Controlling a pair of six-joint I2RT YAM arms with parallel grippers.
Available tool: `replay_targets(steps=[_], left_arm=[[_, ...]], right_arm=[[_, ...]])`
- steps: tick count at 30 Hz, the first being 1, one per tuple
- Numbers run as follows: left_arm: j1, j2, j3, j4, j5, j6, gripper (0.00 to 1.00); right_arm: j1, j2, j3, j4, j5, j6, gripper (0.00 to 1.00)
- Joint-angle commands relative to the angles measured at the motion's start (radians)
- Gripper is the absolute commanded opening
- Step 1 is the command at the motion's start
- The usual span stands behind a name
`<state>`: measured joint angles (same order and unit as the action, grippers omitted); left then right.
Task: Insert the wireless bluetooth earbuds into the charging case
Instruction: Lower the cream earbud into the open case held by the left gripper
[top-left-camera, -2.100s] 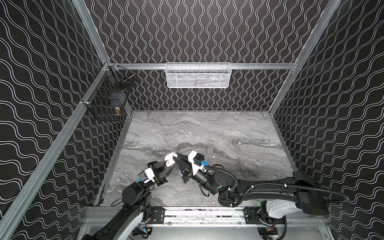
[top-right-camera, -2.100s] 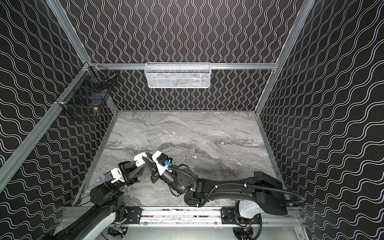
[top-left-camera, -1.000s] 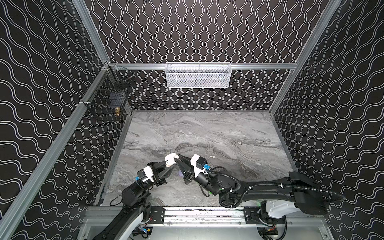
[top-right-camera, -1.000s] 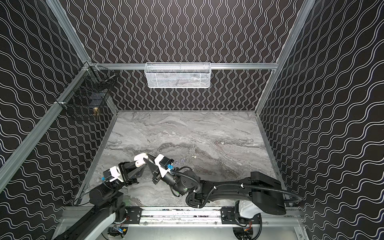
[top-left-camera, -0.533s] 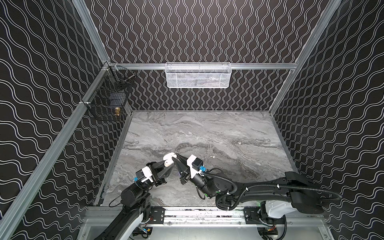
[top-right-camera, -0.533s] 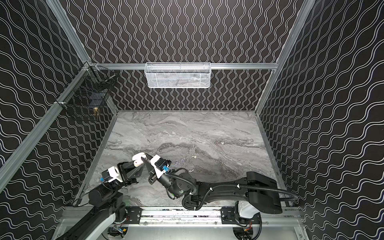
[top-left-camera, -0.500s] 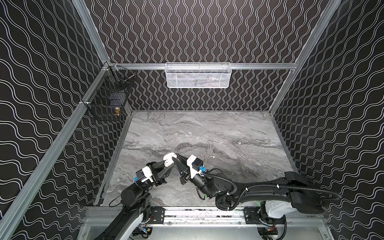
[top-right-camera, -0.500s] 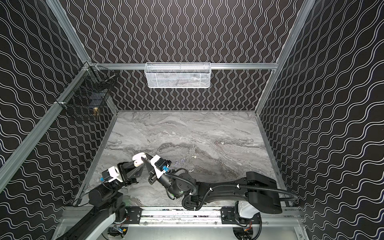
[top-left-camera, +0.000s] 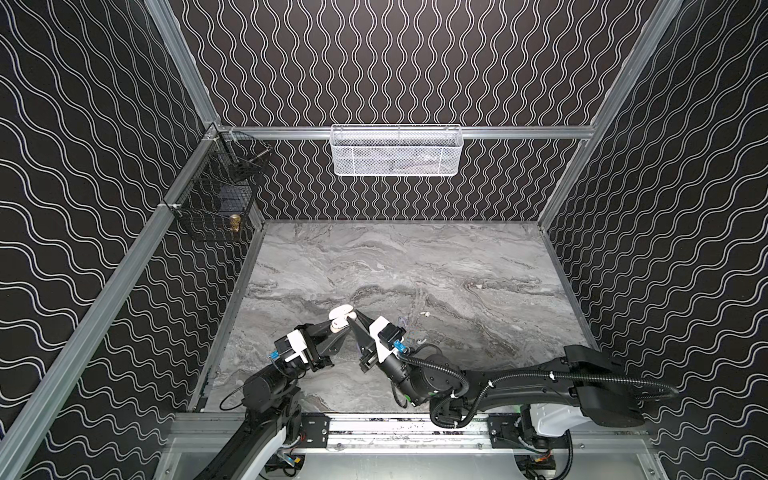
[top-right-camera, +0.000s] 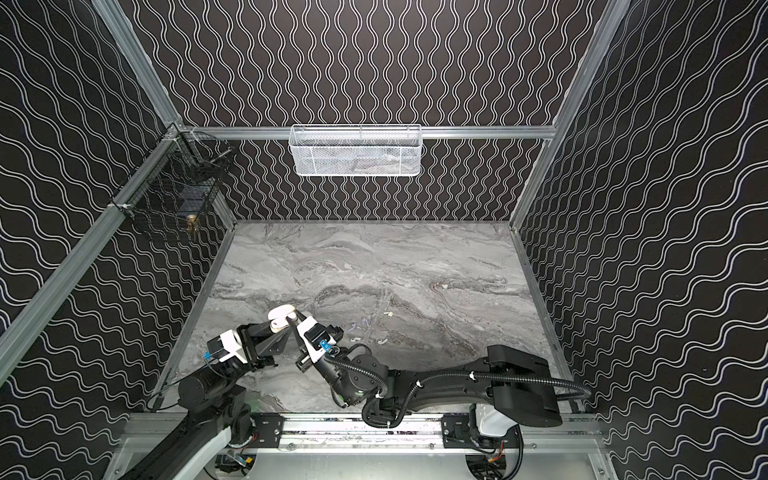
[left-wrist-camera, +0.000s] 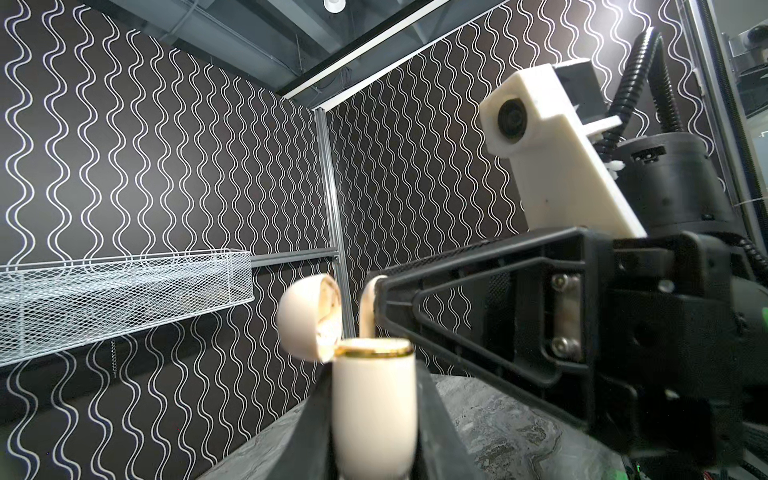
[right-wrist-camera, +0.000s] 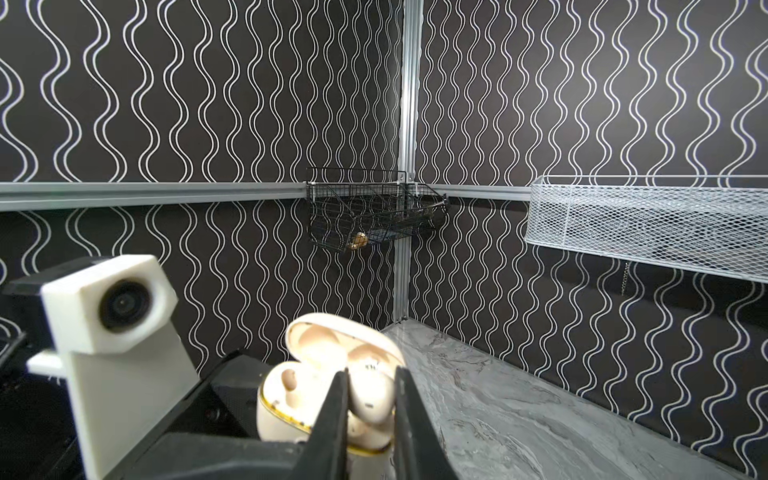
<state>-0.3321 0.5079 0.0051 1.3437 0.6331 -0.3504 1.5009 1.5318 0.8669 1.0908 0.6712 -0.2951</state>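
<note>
In both top views the cream, egg-shaped plastic charging case (top-left-camera: 340, 321) is held above the grey marble-patterned table (top-left-camera: 457, 257), toward 9 o'clock from the table's middle, with its lid hinged open. The left gripper (top-left-camera: 337, 330) is clamped on the case body. The right gripper (top-left-camera: 352, 319) comes in from 3 o'clock with its jaws nearly closed. Tiny white and lavender loose earbuds (top-right-camera: 388, 313) lie on the table at 3 o'clock of the case.

In the left wrist view the case (left-wrist-camera: 374, 411) stands upright between the left fingers. A pale stemmed plastic earbud (left-wrist-camera: 368, 309), pinched at the right gripper's tip, hangs just above the case's gold rim. If the stem comes down off-centre, it would likely catch the rim and twist out of that narrow pinch.

In the right wrist view the earbud (right-wrist-camera: 370, 399) sits between the two black fingers (right-wrist-camera: 332, 415), over the open case (right-wrist-camera: 291, 399). One empty socket shows beside it. I cannot tell whether the earbud touches the case. A hard push could turn the case in the left grip. Letting go too early could drop the earbud onto the table.
</note>
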Motion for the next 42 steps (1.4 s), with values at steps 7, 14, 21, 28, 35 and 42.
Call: replay_targets(steps=[7,14,21,28,35,42], left_arm=[[0.001,-0.015,-0.054,0.092,-0.048,0.017,0.00],[0.001,-0.034,-0.054,0.075,-0.048,0.019,0.00],[0.002,-0.037,-0.054,0.054,-0.046,0.031,0.00],[0.001,-0.026,-0.054,0.052,-0.031,0.042,0.00],[0.001,0.038,-0.054,0.164,0.038,0.056,0.00],[0.001,0.084,-0.050,0.208,0.057,0.064,0.00]], right_arm=[[0.019,-0.016,-0.009,-0.116,-0.060,0.108,0.13],[0.020,-0.038,-0.032,-0.109,-0.071,0.117,0.45],[0.032,-0.125,-0.015,-0.212,-0.091,0.144,0.55],[0.043,-0.296,-0.066,-0.326,-0.079,0.154,0.41],[0.034,-0.309,-0.015,-0.447,-0.063,0.117,0.30],[0.034,-0.238,0.066,-0.517,-0.073,0.100,0.26]])
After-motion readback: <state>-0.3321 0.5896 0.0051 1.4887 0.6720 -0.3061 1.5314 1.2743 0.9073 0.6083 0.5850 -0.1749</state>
